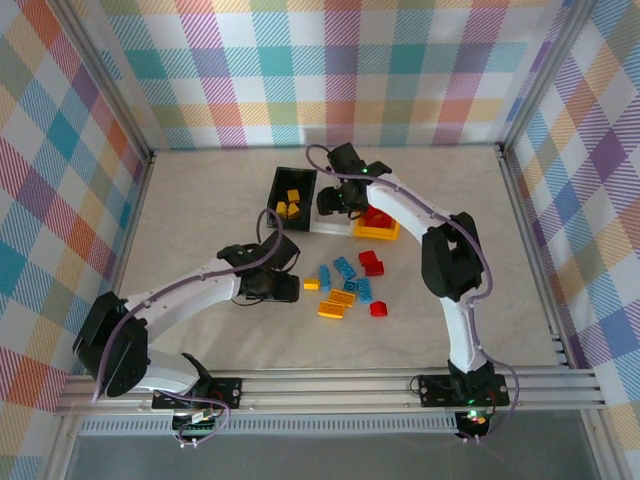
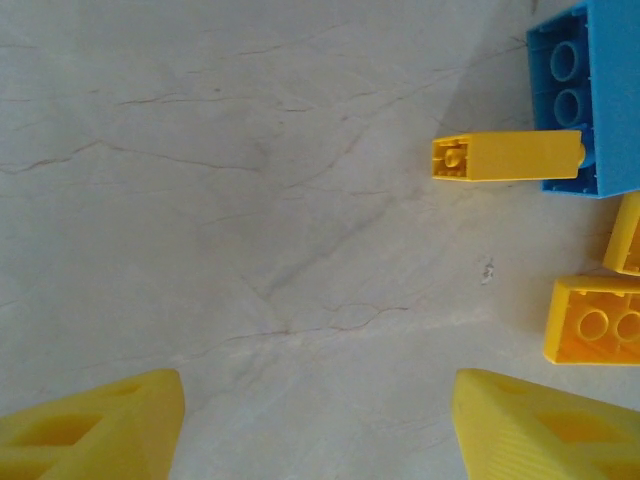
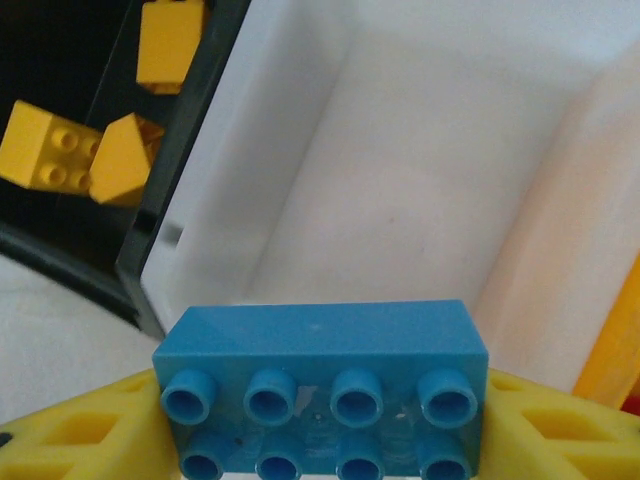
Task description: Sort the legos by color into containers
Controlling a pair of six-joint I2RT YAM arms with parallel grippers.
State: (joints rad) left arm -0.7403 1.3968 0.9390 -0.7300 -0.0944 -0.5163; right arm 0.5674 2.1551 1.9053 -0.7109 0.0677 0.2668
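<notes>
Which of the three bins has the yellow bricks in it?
The black bin, at the left end of the row, holds the yellow bricks. The white bin beside it shows none, and the yellow-orange bin holds red bricks.

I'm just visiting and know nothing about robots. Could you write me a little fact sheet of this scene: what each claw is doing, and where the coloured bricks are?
left claw: open, empty, above the bare table
right claw: letting go of a blue brick, over the white bin
black bin: holds yellow bricks
yellow-orange bin: holds red bricks
loose bricks: blue, yellow and red, on the table between the arms
</notes>
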